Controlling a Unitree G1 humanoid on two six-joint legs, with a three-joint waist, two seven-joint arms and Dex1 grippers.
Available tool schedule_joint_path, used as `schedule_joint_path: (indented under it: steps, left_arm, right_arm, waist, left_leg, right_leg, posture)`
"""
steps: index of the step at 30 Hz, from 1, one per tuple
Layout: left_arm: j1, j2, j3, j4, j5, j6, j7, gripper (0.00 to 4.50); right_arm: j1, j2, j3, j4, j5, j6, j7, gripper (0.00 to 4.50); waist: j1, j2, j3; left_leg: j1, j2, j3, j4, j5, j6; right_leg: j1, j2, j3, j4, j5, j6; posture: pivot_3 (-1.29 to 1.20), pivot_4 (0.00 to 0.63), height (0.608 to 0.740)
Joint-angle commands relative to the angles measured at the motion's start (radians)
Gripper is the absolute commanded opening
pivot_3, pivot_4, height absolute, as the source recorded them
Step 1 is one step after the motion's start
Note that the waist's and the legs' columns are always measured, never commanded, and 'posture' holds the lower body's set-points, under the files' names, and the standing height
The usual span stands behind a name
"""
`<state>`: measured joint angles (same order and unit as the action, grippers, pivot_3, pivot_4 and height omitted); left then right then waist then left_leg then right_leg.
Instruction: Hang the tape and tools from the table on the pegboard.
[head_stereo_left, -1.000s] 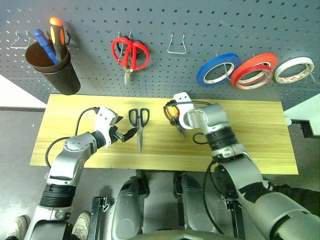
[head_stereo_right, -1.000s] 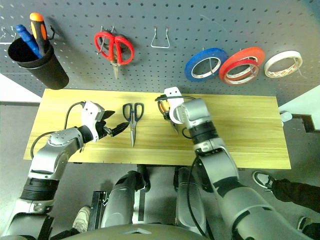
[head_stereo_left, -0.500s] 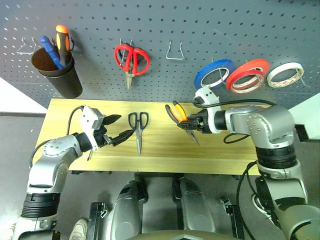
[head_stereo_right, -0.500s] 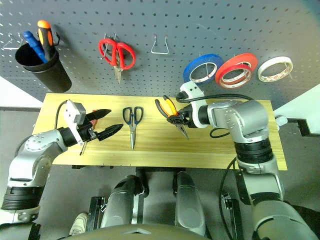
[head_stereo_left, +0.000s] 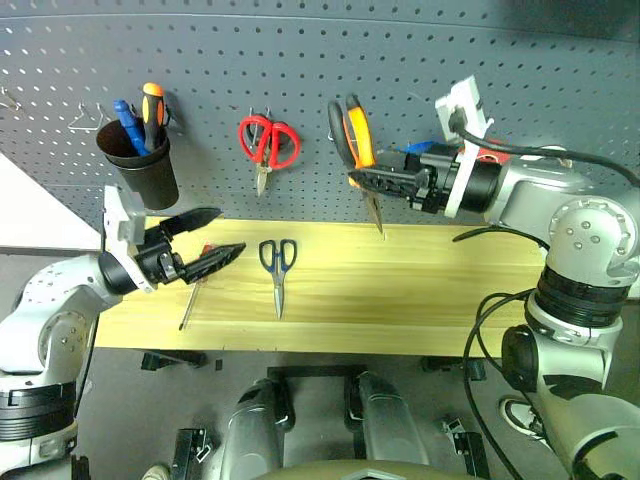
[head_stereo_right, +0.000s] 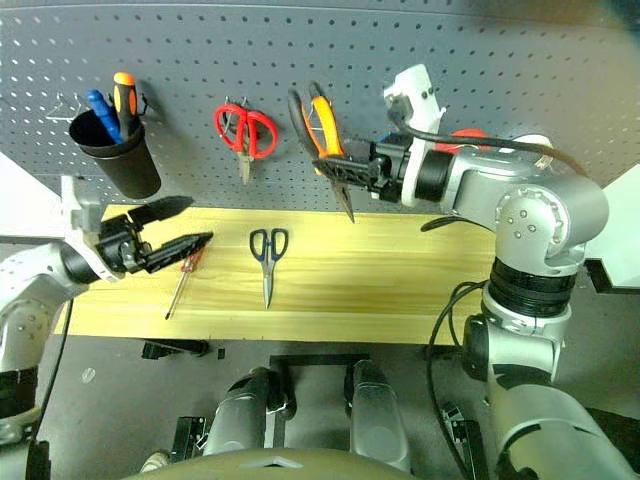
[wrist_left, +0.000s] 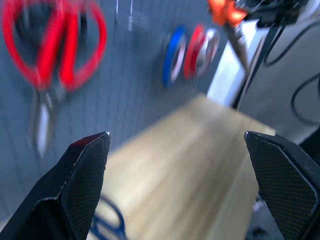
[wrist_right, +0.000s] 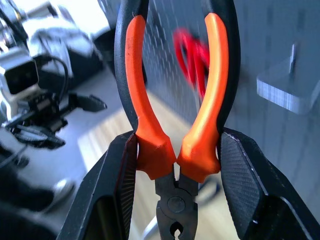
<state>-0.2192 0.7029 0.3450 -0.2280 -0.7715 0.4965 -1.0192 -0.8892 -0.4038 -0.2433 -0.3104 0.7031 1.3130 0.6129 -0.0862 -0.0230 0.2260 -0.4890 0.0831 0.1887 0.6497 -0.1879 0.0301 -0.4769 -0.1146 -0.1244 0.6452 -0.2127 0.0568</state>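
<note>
the pliers (head_stereo_left: 356, 140) are clamped at the handle base between the right gripper's (head_stereo_left: 365, 182) fingers and held up against the pegboard (head_stereo_left: 300, 60), handles upward. the left gripper (head_stereo_left: 208, 238) is spread wide and empty above the table (head_stereo_left: 420, 300), beside the screwdriver (head_stereo_left: 193, 298); the scissors (head_stereo_left: 277, 268) lie further right.

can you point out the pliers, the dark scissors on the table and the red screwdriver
pliers (head_stereo_left: 358, 133): left eye view, on the orange handle.
dark scissors (head_stereo_left: 277, 254): left eye view, on the finger loops.
red screwdriver (head_stereo_right: 189, 262): right eye view, on the red handle.
</note>
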Motion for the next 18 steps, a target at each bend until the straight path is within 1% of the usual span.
schedule_joint_path:
  steps: [1,3,8,10,13,18]
  left_arm:
    - [-0.031,0.013,0.036,-0.027,-0.027,-0.018,0.005,4.5]
    - [-0.053,0.013,0.025,-0.013,-0.009,-0.029,0.012,4.5]
    - [-0.108,-0.007,0.017,0.014,0.002,-0.042,0.047,4.5]
    - [-0.12,-0.011,0.016,0.027,0.009,-0.047,0.06,4.5]
    - [-0.12,-0.003,0.006,0.047,0.04,-0.065,0.067,4.5]
    - [-0.121,-0.005,0.004,0.053,0.051,-0.074,0.074,4.5]
  right_arm:
    - [-0.067,0.043,-0.012,0.016,-0.017,-0.107,-0.076,2.04]
    - [-0.097,0.084,0.009,0.072,-0.062,-0.164,-0.14,2.04]
    - [-0.158,0.183,0.035,0.209,-0.151,-0.315,-0.272,2.04]
    - [-0.17,0.212,0.049,0.252,-0.182,-0.369,-0.306,2.04]
    - [-0.181,0.252,0.101,0.327,-0.267,-0.504,-0.353,2.04]
    - [-0.204,0.302,0.125,0.418,-0.34,-0.651,-0.421,2.04]
  waist:
    - [-0.005,0.0,-0.01]
    - [-0.012,-0.001,-0.019]
    - [-0.015,0.001,-0.031]
    - [-0.015,0.001,-0.034]
    - [-0.017,0.001,-0.035]
    - [-0.015,0.0,-0.036]
  left_leg:
    - [0.0,0.0,0.0,0.0,0.0,0.0]
    - [0.003,0.0,0.0,0.0,0.002,-0.003]
    - [0.007,0.0,0.002,-0.001,0.003,-0.005]
    - [0.008,0.0,0.002,-0.001,0.004,-0.005]
    - [0.008,0.0,0.004,-0.001,0.004,-0.006]
    - [0.008,0.0,0.005,0.0,0.005,-0.007]
  right_leg:
    - [0.001,0.0,0.0,0.0,0.0,0.0]
    - [0.003,0.001,0.0,0.0,0.0,0.0]
    - [0.005,0.002,0.001,0.002,0.0,0.0]
    - [0.005,0.002,0.002,0.003,0.0,0.0]
    - [0.005,0.002,0.002,0.004,0.0,0.0]
    - [0.006,0.002,0.002,0.005,0.0,0.0]
  posture:
    - [-0.12,0.076,0.73]
    - [-0.11,0.074,0.73]
    - [-0.1,0.068,0.73]
    - [-0.1,0.067,0.73]
    - [-0.1,0.065,0.73]
    - [-0.09,0.066,0.73]
